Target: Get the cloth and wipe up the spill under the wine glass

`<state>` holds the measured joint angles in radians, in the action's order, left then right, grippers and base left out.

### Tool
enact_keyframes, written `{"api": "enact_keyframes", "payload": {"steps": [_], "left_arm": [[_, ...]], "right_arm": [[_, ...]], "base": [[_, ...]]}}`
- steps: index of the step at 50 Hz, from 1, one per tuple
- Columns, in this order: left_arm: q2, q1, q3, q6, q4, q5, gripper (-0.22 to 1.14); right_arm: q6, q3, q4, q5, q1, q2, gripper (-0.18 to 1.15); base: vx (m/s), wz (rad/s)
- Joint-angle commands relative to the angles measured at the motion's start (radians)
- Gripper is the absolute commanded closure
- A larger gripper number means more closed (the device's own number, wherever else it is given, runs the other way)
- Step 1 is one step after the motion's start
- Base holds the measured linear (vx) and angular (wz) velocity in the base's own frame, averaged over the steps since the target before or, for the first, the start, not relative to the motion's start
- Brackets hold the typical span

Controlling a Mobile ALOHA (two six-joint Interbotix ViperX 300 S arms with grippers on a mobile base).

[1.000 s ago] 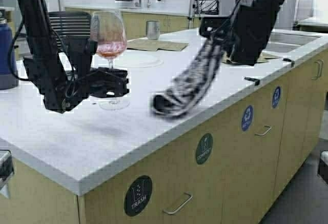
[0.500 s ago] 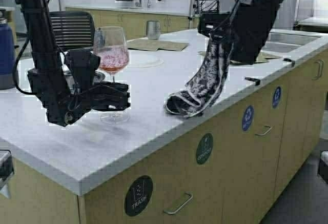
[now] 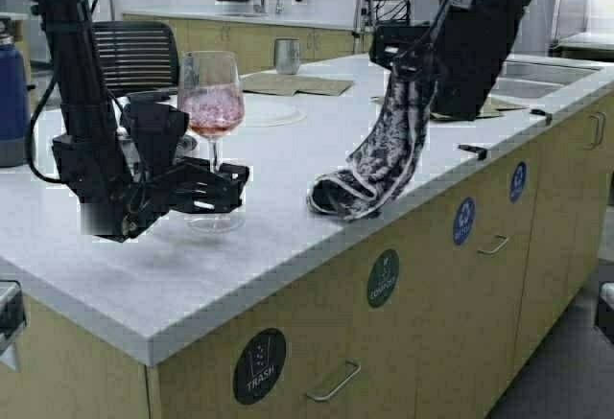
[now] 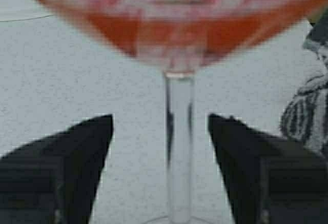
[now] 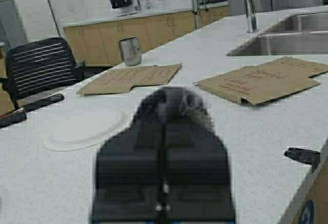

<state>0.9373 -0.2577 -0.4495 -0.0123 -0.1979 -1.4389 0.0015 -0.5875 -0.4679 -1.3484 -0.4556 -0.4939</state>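
The wine glass (image 3: 212,93), clear with pink liquid in its bowl, stands on the white counter (image 3: 144,266) at the left. My left gripper (image 3: 233,189) is open around its thin stem (image 4: 179,147), with a gap on each side between stem and fingers (image 4: 82,152). My right gripper (image 3: 403,62) is raised over the counter's middle, shut on the top of the cloth (image 3: 374,165). The dark floral cloth hangs limp, its lower end bunched on the counter near the front edge. A tuft of cloth (image 5: 177,103) shows past the right gripper (image 5: 164,129). The spill is out of view.
Behind the glass lie a flat white round plate (image 3: 261,112), tan cardboard sheets (image 3: 293,83) and a steel tumbler (image 3: 286,55). A sink (image 3: 537,79) is at the far right and a blue bottle (image 3: 11,103) at the far left. A black chair (image 3: 134,53) stands beyond the counter.
The wine glass and my left gripper have come lower. The cloth swung from the left back toward the right and now hangs still.
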Motion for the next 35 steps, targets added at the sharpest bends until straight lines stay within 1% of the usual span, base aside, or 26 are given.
{"api": "enact_keyframes", "payload": {"steps": [1, 7, 14, 20, 26, 35], "left_arm": [[-0.018, -0.003, -0.002, -0.02, 0.006, -0.009, -0.02], [-0.026, -0.003, -0.031, -0.035, 0.009, -0.028, -0.02], [-0.038, -0.003, -0.094, -0.058, 0.006, -0.097, -0.02], [-0.054, -0.005, -0.202, -0.061, 0.012, -0.186, -0.02], [-0.06, -0.005, -0.327, -0.063, 0.04, -0.29, -0.02], [-0.074, -0.008, -0.463, -0.061, 0.04, -0.301, -0.02]], "right_arm": [[0.0, 0.003, 0.012, -0.014, -0.003, 0.043, 0.92], [0.002, -0.003, 0.015, -0.014, -0.003, 0.043, 0.92], [0.002, -0.008, 0.021, -0.014, -0.003, 0.043, 0.92], [0.002, -0.017, 0.029, -0.014, -0.006, 0.043, 0.92], [-0.002, -0.04, 0.04, -0.014, -0.014, 0.044, 0.92], [-0.017, -0.124, 0.066, -0.014, -0.054, 0.044, 0.92]], "base": [[0.0, 0.0], [0.0, 0.0], [0.0, 0.0], [0.0, 0.0], [0.0, 0.0], [0.0, 0.0]]}}
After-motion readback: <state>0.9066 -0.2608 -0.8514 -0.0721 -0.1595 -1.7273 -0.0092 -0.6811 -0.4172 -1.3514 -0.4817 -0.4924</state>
